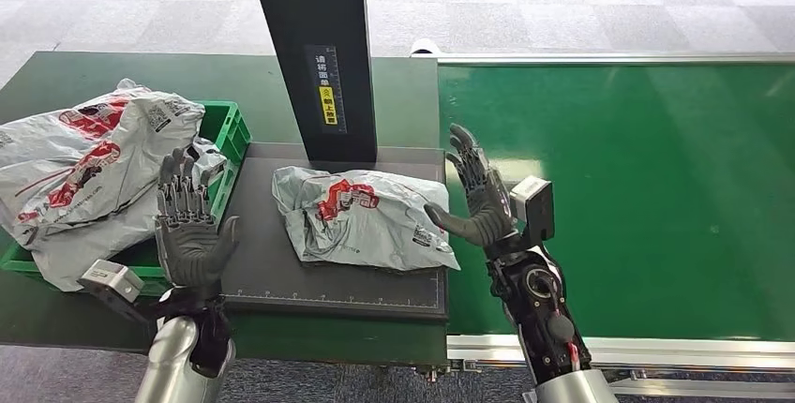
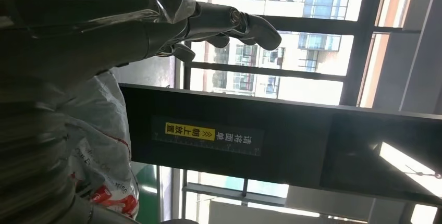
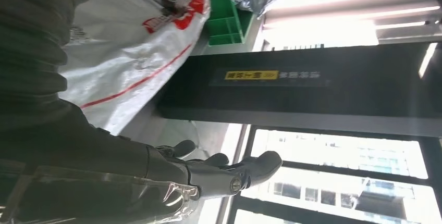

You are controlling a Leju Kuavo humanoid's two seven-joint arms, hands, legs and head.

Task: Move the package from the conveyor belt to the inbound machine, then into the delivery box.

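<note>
Two grey packages overfill the green delivery box, hiding most of its rim and interior. One grey package with red print lies flat on the dark platform of the inbound machine, below its black column. Left robot hand and right robot hand flank it, fingers spread, holding nothing. The green conveyor belt runs off-frame at right.

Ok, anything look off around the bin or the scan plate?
The green bin is overfilled: grey packages bulge over its rim onto the table. The package on the plate lies crumpled and askew.
</note>
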